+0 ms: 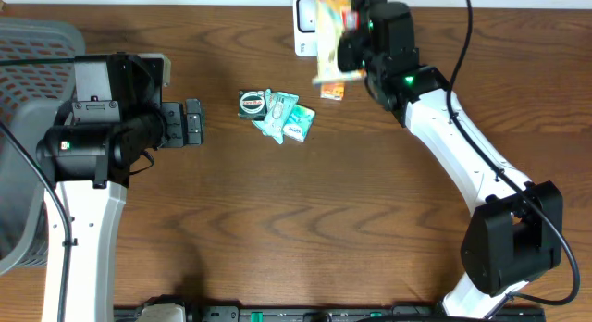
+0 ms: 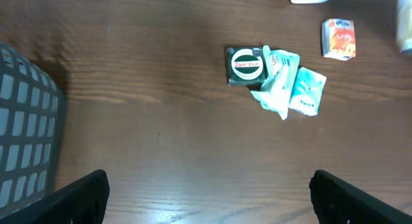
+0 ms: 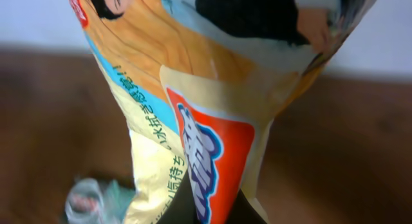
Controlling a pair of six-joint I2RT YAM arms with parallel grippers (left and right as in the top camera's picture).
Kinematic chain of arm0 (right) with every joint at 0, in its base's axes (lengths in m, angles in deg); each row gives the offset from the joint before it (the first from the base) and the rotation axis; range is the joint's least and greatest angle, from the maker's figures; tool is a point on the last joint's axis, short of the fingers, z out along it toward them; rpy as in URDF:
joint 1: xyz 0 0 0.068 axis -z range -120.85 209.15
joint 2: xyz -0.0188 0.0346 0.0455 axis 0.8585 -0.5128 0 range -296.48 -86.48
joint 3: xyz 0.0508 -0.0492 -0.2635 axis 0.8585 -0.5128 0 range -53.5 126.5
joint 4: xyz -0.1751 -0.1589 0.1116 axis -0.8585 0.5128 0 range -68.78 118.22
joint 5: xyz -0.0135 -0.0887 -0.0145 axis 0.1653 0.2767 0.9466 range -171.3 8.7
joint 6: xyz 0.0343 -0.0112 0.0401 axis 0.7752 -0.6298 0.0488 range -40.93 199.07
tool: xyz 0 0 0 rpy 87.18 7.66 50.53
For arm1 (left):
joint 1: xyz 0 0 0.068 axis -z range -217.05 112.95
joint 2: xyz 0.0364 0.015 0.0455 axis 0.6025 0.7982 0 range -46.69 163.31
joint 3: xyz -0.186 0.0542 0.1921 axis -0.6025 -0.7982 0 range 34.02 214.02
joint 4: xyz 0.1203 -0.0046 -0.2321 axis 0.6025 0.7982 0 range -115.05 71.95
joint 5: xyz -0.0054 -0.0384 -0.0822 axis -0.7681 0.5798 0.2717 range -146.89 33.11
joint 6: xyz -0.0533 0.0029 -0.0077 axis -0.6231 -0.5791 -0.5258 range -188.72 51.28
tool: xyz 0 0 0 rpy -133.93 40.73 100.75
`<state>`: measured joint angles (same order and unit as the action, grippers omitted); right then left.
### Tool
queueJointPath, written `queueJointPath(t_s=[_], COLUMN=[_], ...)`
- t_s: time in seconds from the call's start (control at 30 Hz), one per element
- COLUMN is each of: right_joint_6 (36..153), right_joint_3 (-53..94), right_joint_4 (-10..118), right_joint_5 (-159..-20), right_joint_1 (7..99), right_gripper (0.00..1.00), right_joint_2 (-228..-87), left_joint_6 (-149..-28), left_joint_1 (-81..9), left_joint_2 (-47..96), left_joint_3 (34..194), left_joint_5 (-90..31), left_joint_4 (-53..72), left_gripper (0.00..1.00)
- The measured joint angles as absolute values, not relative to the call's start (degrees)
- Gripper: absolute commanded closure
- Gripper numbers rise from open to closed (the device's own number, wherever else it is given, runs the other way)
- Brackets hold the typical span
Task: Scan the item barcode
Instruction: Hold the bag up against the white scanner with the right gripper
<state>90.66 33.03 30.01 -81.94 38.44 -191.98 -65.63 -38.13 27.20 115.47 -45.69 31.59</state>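
items: one snack bag [image 1: 331,35], two teal sachets [image 1: 298,125], one black tin [image 1: 252,104], one orange packet [image 1: 332,92] | right jaws are clenching the snack bag just beside the white scanner [image 1: 303,26] | left jaws are gaping, released

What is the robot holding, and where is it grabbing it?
The right gripper pinches a snack bag by its scrunched end. The left gripper holds nothing.

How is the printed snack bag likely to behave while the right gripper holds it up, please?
Probably floppy: the snack bag creases and narrows toward where the right gripper pinches it. Likely light for its size, since a pinch at one end holds it up. Its glossy film may be slippery, so it could slide or swing.
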Motion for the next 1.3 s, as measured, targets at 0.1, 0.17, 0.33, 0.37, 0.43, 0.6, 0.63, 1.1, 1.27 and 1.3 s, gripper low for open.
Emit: queueJointPath(t_s=[0.1,0.17,0.33,0.37,0.43,0.6,0.63,1.1,1.27,1.3], right_joint_6=[91.78,92.96,95.45,95.67,96.0,95.54,95.39,90.38,90.05,90.03], right_joint_3=[33.05,33.16,34.45,35.19,37.83,49.27,51.19,57.35,57.46,57.46], right_joint_4=[19.98,15.26,3.39,3.0,2.96,3.83,3.94,5.14,4.86,5.01], right_joint_5=[-81.97,-82.21,-84.24,-84.41,-84.74,-84.5,-84.2,-80.37,-80.13,-80.13], right_joint_1=[38.44,38.44,38.44,38.44,38.44,38.42,38.4,38.37,38.37,38.37], right_gripper=[0.99,0.99,0.99,0.99,0.99,0.99,0.99,0.99,0.99,0.99], right_joint_2=[-192.76,-193.57,-199.36,-200.7,-204.41,-214.93,-216.56,-224.87,-224.87,-224.87], left_joint_6=[-65.63,-65.63,-65.63,-65.61,-65.63,-65.63,-65.63,-65.63,-65.63,-65.63], left_joint_1=[-38.13,-38.13,-38.13,-38.13,-38.13,-38.13,-38.13,-38.13,-38.13,-38.13], left_joint_2=[27.2,27.2,27.2,27.2,27.2,27.2,27.2,27.2,27.2,27.2], left_joint_3=[115.47,115.47,115.47,115.47,115.47,115.47,115.47,115.47,115.47,115.47], left_joint_5=[-45.66,-45.71,-45.69,-45.69,-45.66,-45.69,-45.69,-45.69,-45.69,-45.66], left_joint_4=[31.61,31.55,31.55,31.57,31.61,31.57,31.55,31.57,31.57,31.57], left_gripper=[0.02,0.02,0.02,0.02,0.02,0.02,0.02,0.02,0.02,0.02])
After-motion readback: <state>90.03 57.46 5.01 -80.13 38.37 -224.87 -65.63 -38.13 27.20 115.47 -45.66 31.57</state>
